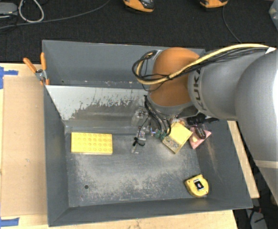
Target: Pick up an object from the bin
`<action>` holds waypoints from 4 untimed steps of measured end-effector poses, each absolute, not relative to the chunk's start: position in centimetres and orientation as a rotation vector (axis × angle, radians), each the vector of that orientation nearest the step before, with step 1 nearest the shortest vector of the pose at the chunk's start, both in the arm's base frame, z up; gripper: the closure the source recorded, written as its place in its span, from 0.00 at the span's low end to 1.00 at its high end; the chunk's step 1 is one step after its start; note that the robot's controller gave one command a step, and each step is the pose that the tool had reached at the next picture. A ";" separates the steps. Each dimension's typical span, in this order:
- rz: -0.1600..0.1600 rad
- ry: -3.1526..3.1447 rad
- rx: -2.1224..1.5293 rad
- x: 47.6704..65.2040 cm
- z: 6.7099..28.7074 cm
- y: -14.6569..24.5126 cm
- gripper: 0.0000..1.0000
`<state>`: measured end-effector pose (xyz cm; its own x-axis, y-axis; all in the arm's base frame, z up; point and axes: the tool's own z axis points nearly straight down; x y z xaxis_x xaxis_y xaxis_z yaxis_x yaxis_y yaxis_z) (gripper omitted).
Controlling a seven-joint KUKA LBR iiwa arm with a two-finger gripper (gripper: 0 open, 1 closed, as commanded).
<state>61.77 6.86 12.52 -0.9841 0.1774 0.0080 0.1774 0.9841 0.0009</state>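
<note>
Pale yellow block (pixel 177 136) lies mid-floor in the bin (pixel 129 180), just beside my end effector (pixel 139 141), whose opening I cannot tell. It looks light and stiff; I'd take its flat opposite sides.

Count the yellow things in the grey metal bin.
3: a flat studded yellow plastic plate at left, a pale yellow block beside the arm, a yellow tape measure front right. The arm may hide others.

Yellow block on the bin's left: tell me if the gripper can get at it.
Probably yes. The yellow block lies alone on the floor of the bin, and nothing stands between it and the gripper to its right.
</note>
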 end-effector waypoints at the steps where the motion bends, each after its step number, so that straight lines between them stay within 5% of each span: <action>1: -0.006 -3.128 -0.325 60.6 8.5 16.2 0.00; 2: -0.002 -3.098 -0.535 61.8 7.2 18.9 1.00; 3: -0.001 -3.098 -0.535 61.8 7.2 18.9 1.00; 4: 0.005 -3.088 -0.533 61.5 9.5 18.8 1.00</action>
<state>61.49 18.77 9.52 -0.9420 0.3356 0.0076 0.3355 0.9420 -0.0048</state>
